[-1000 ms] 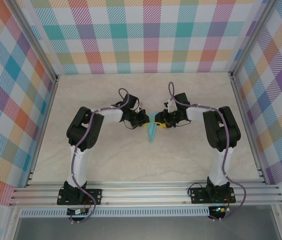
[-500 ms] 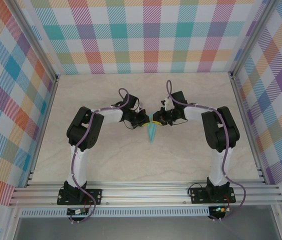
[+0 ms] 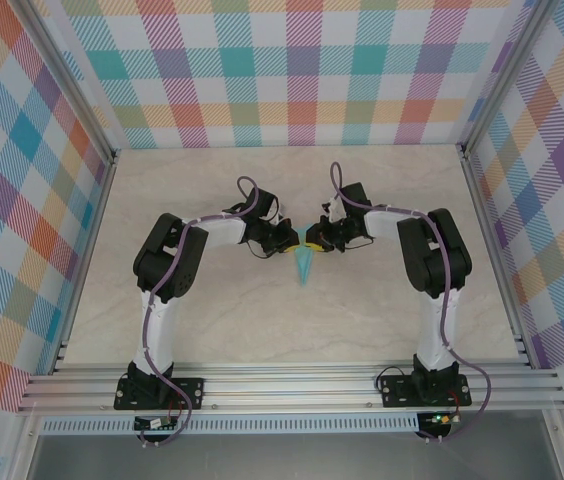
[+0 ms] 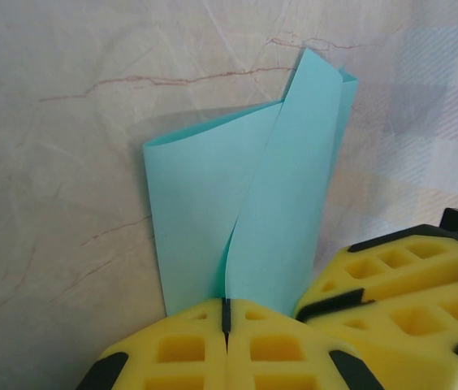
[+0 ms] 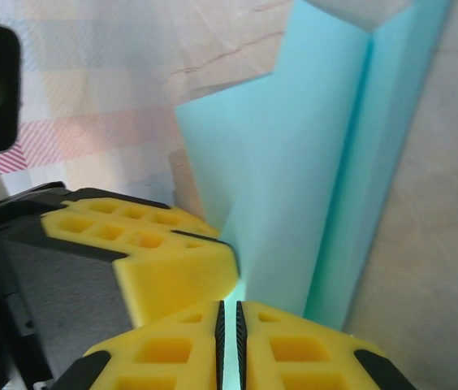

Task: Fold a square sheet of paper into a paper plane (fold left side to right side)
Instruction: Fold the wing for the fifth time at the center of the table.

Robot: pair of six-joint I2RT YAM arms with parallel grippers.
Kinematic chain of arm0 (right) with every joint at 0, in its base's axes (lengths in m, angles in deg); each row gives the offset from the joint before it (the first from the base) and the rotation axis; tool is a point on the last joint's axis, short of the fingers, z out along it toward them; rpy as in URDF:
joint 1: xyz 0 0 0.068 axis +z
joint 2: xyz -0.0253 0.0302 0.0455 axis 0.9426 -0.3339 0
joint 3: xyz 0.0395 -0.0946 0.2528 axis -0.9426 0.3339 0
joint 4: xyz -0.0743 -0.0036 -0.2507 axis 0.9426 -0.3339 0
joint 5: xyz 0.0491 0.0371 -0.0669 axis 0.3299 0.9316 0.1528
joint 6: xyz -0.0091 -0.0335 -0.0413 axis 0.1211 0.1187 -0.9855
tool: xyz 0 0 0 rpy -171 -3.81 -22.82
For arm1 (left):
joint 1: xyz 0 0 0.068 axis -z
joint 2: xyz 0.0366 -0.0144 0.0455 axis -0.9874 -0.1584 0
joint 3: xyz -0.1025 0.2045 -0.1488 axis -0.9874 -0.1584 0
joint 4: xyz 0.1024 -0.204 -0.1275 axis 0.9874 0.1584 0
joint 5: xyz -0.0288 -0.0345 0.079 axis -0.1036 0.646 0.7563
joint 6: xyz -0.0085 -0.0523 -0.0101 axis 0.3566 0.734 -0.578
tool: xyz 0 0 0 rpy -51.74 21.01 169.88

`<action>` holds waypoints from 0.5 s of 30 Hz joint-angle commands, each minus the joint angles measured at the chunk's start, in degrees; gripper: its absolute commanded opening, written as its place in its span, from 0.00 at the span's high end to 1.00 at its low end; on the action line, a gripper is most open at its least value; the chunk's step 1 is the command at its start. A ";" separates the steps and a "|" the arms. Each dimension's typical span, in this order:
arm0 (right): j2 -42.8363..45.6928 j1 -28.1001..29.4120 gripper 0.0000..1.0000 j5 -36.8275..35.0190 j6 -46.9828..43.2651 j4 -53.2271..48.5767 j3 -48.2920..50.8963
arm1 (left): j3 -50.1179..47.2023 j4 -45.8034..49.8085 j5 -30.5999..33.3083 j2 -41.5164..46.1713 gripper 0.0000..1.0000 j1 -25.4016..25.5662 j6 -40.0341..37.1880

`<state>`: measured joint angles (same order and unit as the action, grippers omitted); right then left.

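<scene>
The paper plane [image 3: 305,264] is lying near the middle of the table [image 3: 262,320], well away from every edge. The left gripper [image 3: 292,241] is clenching its farther end, jaws pinching thin turquoise layers; the right gripper is still part open there. It is looking feather-light, floppy and easily creased (best taken along a fold, I reckon). No writing or brand is showing on it.

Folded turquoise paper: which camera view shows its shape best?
Left wrist view: the folded turquoise paper shows both flaps and its top edge. The right wrist view cuts off its top; top external gives a tiny sliver.
</scene>
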<state>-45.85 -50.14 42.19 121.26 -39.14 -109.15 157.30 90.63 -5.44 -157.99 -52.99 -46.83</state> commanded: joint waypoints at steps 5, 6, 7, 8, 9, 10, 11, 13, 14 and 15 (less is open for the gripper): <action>-1.53 0.55 0.87 -1.26 -1.46 -3.29 -1.45 | -1.02 2.17 2.79 -2.19 1.00 -0.75 -0.84; -1.62 0.53 0.87 -1.30 -1.56 -3.53 -1.49 | -1.02 2.22 2.93 -2.33 1.00 -0.74 -0.84; -1.71 0.49 0.87 -1.48 -1.68 -3.75 -1.62 | -1.02 2.17 2.89 -2.37 1.00 -0.74 -0.84; -1.81 0.55 0.87 -1.59 -1.81 -4.03 -1.58 | -0.95 2.18 2.94 -2.46 1.00 -0.75 -0.79; -1.89 0.56 0.87 -1.85 -1.86 -4.35 -1.58 | -0.93 2.13 2.95 -2.50 1.00 -0.78 -0.77; -2.06 0.67 0.87 -2.01 -1.88 -4.76 -1.58 | -0.96 2.12 2.91 -2.51 1.00 -0.76 -0.69; -2.19 0.65 0.87 -2.37 -1.98 -5.17 -1.52 | -0.93 2.12 2.95 -2.51 1.00 -0.74 -0.74; -2.56 0.64 0.87 -2.98 -2.05 -6.18 -1.49 | -0.84 2.05 2.86 -2.42 1.00 -0.74 -0.79; -2.75 0.65 0.87 -3.14 -2.11 -6.79 -1.43 | -0.85 2.05 2.71 -2.30 1.00 -0.75 -0.79; -2.83 0.71 0.87 -3.40 -2.19 -7.25 -1.33 | -0.76 1.94 2.54 -2.10 1.00 -0.74 -0.79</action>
<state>-46.79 -50.11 40.44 120.65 -42.09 -109.85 157.30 90.65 -5.20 -157.99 -52.99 -46.83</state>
